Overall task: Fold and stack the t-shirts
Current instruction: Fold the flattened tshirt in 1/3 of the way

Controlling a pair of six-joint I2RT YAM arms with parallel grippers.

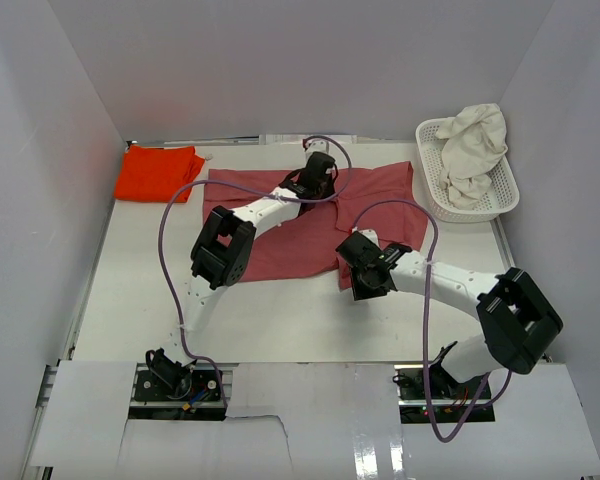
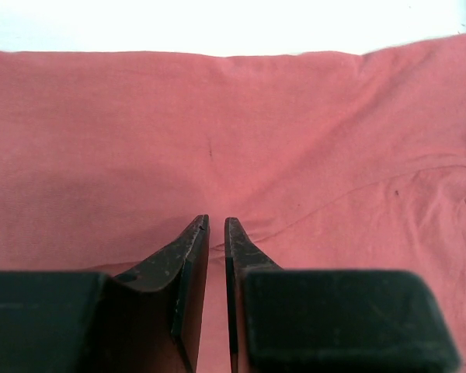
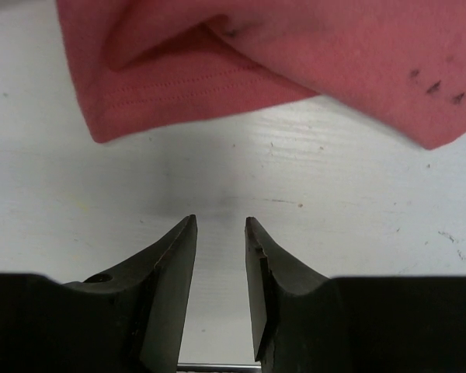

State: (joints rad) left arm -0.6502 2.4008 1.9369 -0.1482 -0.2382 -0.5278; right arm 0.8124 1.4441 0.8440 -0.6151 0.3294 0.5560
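Left pincer [image 2: 216, 223] is reaching across flat rose shirt [image 2: 241, 116], jaws barely apart, nothing visibly gripped; right pincer [image 3: 220, 223] is hovering part-open, empty, beside rumpled hem.

Dusty rose-red cloth t-shirt [image 1: 290, 250], plain, few dark specks; bright orange-red cloth t-shirt [image 1: 158, 172]; cream-white cloth t-shirt [image 1: 477, 145]; white plastic lattice basket [image 1: 432, 175]; white surface [image 1: 140, 290].

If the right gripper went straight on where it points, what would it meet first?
Likely the bare white table, just short of the dusty rose-red cloth t-shirt; depth is unclear.
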